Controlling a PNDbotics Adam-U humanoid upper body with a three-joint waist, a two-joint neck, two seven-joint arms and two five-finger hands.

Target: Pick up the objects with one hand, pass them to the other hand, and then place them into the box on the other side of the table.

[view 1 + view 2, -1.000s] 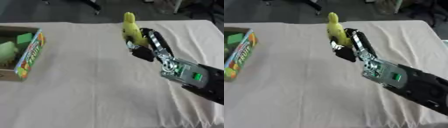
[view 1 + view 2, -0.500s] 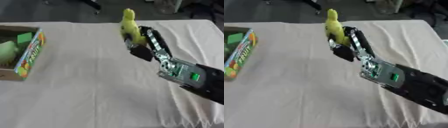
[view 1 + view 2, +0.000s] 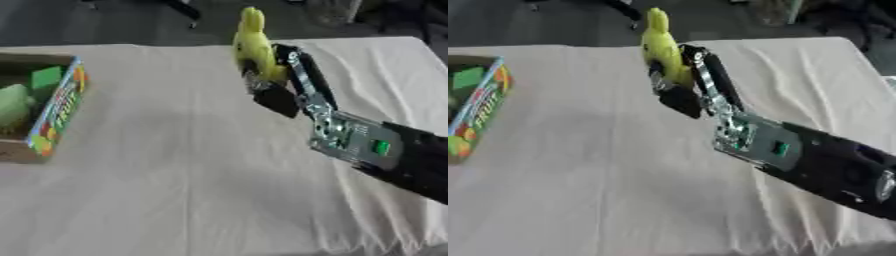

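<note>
Both head eyes look down, sharing the table (image 3: pixel 175 190).

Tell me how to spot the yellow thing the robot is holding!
Find the table's white cloth, then follow the black right arm up to its right hand. The yellow toy sticks up from the curled fingers, the only yellow thing there; the box at left holds green things.
</note>
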